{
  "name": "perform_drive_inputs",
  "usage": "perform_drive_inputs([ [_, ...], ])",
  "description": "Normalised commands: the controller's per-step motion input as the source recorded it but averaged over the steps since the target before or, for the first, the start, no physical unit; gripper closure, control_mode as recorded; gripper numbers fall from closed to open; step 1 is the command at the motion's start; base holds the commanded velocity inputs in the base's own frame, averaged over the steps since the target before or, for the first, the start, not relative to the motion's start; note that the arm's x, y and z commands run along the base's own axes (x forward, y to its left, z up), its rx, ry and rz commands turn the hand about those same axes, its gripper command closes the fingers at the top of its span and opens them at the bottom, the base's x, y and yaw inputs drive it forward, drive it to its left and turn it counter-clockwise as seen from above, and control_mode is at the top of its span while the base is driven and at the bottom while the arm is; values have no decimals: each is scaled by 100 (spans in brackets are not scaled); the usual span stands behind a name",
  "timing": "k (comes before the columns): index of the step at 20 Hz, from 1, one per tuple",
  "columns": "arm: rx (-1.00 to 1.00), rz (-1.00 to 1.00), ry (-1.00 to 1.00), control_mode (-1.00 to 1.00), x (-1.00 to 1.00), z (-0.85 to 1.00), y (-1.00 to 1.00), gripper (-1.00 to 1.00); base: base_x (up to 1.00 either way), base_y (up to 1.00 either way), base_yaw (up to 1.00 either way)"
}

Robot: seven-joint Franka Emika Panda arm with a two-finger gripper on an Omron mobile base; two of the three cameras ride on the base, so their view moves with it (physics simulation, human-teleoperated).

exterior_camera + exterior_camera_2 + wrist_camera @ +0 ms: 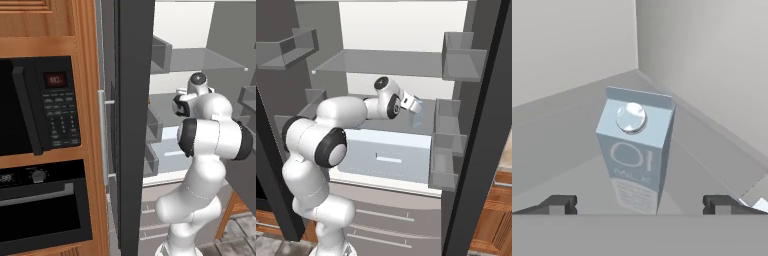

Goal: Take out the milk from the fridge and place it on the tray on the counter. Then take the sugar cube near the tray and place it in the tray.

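The milk (pixel 637 155) is a pale blue-grey carton with a round cap, standing upright on a light grey shelf of the fridge (pixel 386 62). In the right base view the milk (pixel 417 114) stands just right of the hand, near the fridge's back right. My gripper (pixel 639 205) is open, its two dark fingertips (pixel 559 204) spread wide to either side of the carton's base, not touching it. In the left base view the arm (pixel 207 130) reaches into the fridge and hides the hand.
The fridge's dark door (pixel 134 125) stands open on the left, with door bins (pixel 456 55) on the right side. A pale drawer (pixel 386 155) lies under the shelf. A black microwave (pixel 37 105) and wall oven (pixel 40 205) sit in wooden cabinetry to the left.
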Motion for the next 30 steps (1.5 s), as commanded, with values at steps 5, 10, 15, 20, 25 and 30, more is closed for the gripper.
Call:
perform_drive_inputs([
  [5,0,0,-2,-100,9,-26,-13,-100,0,0,0],
  [10,0,0,-2,-100,13,-9,-9,-100,0,0,0],
  [15,0,0,-1,-100,16,-3,-11,-100,0,0,0],
  [20,0,0,0,-100,25,0,-3,-100,0,0,0],
  [25,0,0,0,-100,22,-4,-11,-100,0,0,0],
  [30,0,0,0,-100,21,-3,-18,-100,0,0,0],
])
